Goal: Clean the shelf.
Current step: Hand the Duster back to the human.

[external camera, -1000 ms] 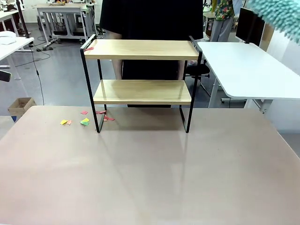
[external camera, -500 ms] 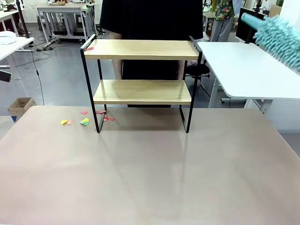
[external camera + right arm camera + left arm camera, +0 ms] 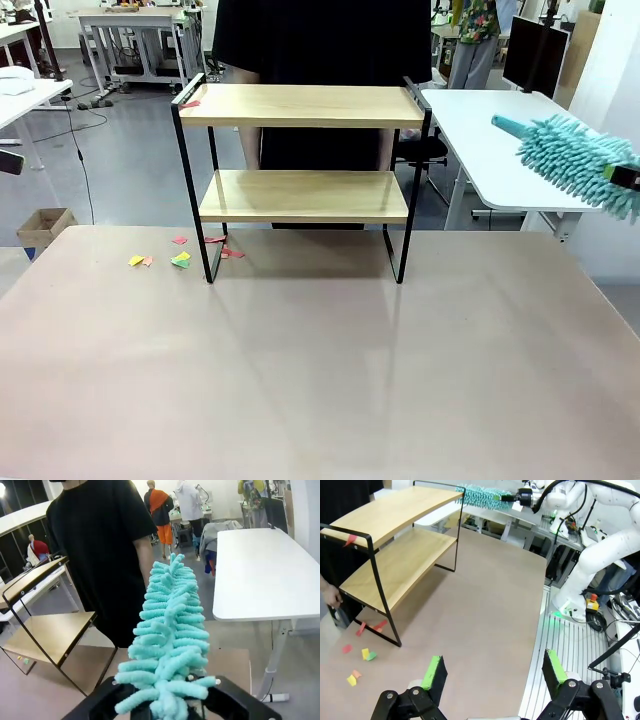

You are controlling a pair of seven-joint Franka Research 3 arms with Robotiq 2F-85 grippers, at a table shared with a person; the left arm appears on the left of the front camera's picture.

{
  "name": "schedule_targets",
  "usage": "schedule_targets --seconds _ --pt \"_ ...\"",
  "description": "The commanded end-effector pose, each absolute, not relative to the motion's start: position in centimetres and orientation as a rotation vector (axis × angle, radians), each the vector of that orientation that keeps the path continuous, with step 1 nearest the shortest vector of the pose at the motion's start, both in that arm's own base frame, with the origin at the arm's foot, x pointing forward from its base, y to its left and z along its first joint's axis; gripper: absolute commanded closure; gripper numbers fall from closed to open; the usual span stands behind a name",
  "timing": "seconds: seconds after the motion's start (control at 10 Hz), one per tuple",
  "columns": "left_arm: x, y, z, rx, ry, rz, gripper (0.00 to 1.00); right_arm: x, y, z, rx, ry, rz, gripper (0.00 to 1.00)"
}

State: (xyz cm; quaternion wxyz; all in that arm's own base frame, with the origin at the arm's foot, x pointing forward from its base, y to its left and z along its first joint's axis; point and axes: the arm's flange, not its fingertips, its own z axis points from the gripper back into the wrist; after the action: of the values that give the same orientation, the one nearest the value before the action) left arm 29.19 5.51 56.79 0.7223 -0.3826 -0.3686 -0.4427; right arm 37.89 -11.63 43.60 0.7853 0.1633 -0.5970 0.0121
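The shelf (image 3: pixel 303 160) is set on the table (image 3: pixel 320 380) toward its far edge, at about 12 o'clock from the robot's side, slightly left of centre. A person (image 3: pixel 320 40) is placed directly behind it. Paper scraps (image 3: pixel 180 258) are scattered on the table at about 9 o'clock from the shelf's front left leg, with a few between its left legs; one scrap (image 3: pixel 190 103) is seen on the upper board's left end. A duster (image 3: pixel 570 160) is held in the air at 3 o'clock from the shelf, well apart from it, before a desk (image 3: pixel 520 150). A box (image 3: pixel 40 228) is found on the floor beyond the table's far left corner.
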Motion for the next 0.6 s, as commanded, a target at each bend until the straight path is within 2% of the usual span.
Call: schedule_targets --seconds 0.0,0.1,0.5 --pt "29.4 5.4 57.0 -0.860 -0.841 -0.992 0.00 34.3 -9.5 42.5 0.316 -1.374 0.050 0.84" --pt "29.4 5.4 57.0 -0.860 -0.841 -0.992 0.00 37.9 -11.6 43.6 0.352 -1.288 0.026 0.84" --pt "29.4 5.4 57.0 -0.860 -0.841 -0.992 0.00 37.9 -11.6 43.6 0.352 -1.288 0.026 0.84"
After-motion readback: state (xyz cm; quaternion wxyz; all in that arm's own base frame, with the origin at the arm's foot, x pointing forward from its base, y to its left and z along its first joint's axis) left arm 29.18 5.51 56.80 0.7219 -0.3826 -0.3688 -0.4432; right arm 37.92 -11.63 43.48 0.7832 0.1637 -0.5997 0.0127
